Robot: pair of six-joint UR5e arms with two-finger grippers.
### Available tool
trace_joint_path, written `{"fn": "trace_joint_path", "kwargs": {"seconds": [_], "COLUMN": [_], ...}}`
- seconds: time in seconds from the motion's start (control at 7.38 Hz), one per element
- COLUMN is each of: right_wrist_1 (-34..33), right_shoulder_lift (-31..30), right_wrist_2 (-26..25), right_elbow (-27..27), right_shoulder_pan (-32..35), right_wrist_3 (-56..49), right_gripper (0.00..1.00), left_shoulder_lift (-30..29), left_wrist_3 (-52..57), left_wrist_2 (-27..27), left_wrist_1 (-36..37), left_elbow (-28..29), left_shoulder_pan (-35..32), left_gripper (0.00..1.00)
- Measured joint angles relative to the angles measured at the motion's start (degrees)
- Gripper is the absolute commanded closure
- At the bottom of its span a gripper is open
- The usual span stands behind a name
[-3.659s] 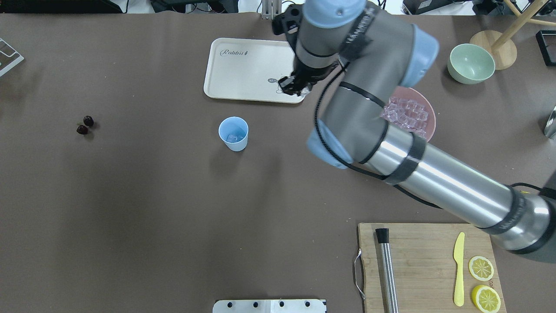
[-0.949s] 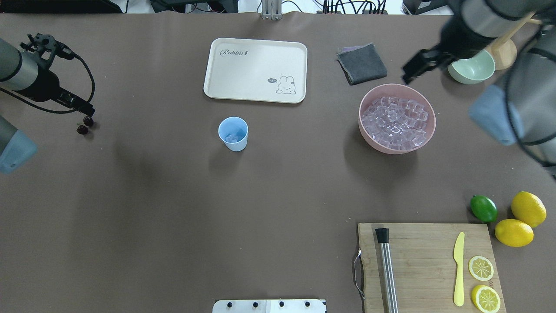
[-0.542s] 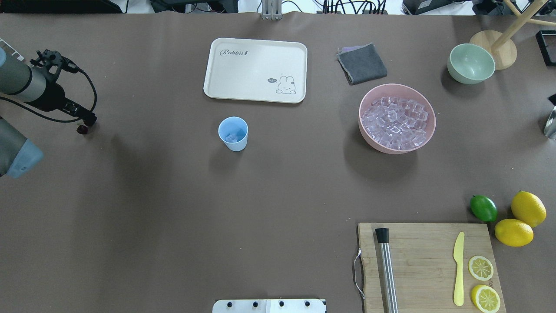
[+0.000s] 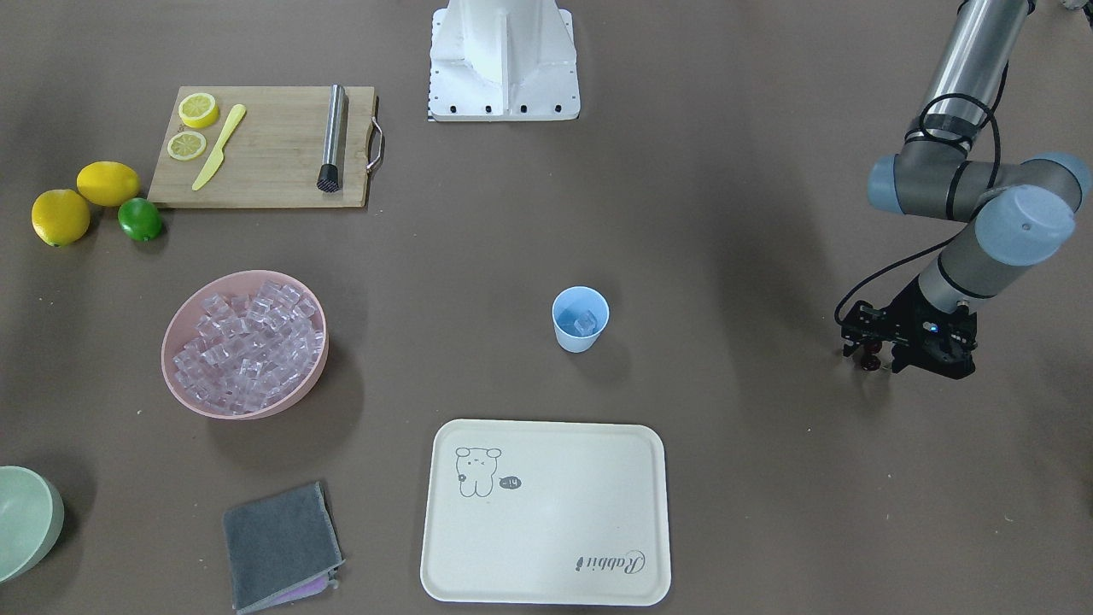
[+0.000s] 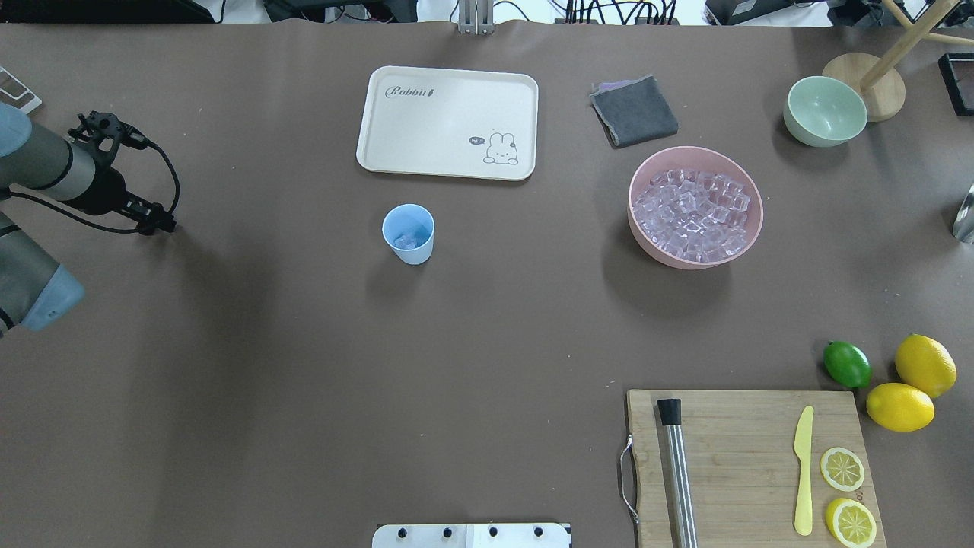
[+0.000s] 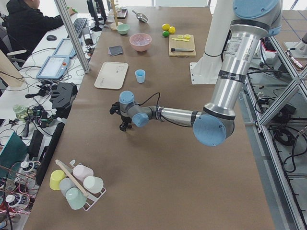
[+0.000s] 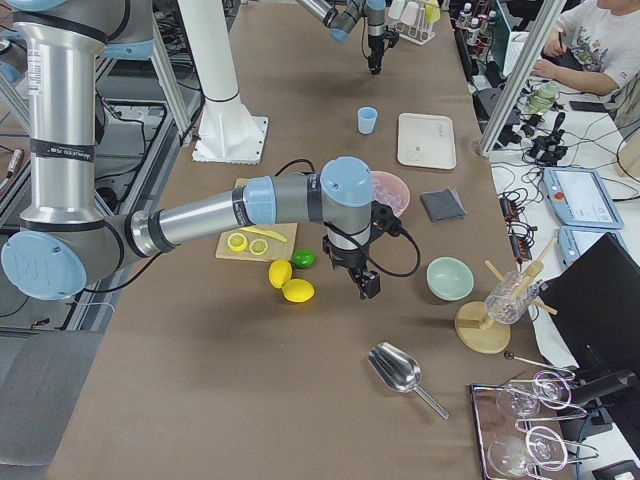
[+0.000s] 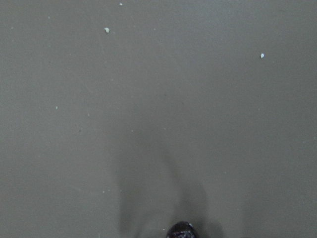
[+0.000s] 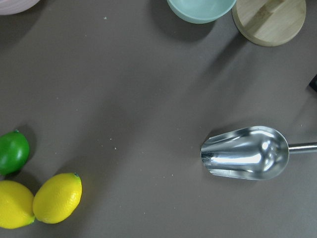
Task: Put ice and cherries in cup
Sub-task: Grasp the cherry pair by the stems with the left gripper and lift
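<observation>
Far left on the matte brown table [image 5: 304,365], the left gripper [image 5: 161,226] hangs low over the glossy, dark round cherries [image 4: 869,363]; whether it grips them cannot be told. Mid-table stands the tapered blue plastic cup [image 5: 409,234] holding clear ice cubes [image 5: 405,241]. Rightward sits a round pink bowl [image 5: 695,263] heaped with more; the right gripper [image 7: 368,290], wide open, holds nothing

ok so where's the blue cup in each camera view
Front-facing: cup centre, just above the tray.
Overhead: cup left of centre, below tray.
Exterior left: cup upper middle, right of tray.
Exterior right: cup top centre, left of tray.
Wrist views: not in either.
Shared landmark: the cream tray.
</observation>
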Motion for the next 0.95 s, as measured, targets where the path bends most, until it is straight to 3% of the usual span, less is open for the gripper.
{"fn": "trace_joint_path", "kwargs": {"seconds": [0.14,0.68,0.95], "right_wrist_1": [0.0,0.6,0.7], "right_shoulder_lift": [-0.5,-1.4,-1.4], "right_wrist_2": [0.0,0.1,0.1], "right_elbow": [0.0,0.1,0.0], "right_shoulder_pan": [0.5,0.8,0.7], "right_wrist_3": [-0.8,-1.3,-1.2], "right_gripper": [0.02,0.02,0.02], "left_shoulder_lift": [0.1,-0.1,-1.5], "left_wrist_3": [-0.5,-1.3,-5.0], "left_wrist_2": [-0.2,-1.1,-4.9], "left_wrist_1": [0.0,0.5,3.2], "left_elbow": [-0.3,-1.6,-5.6], "left_shoulder_pan": [0.1,-2.1,-3.5], "left_gripper": [1.00,1.00,1.00]}}
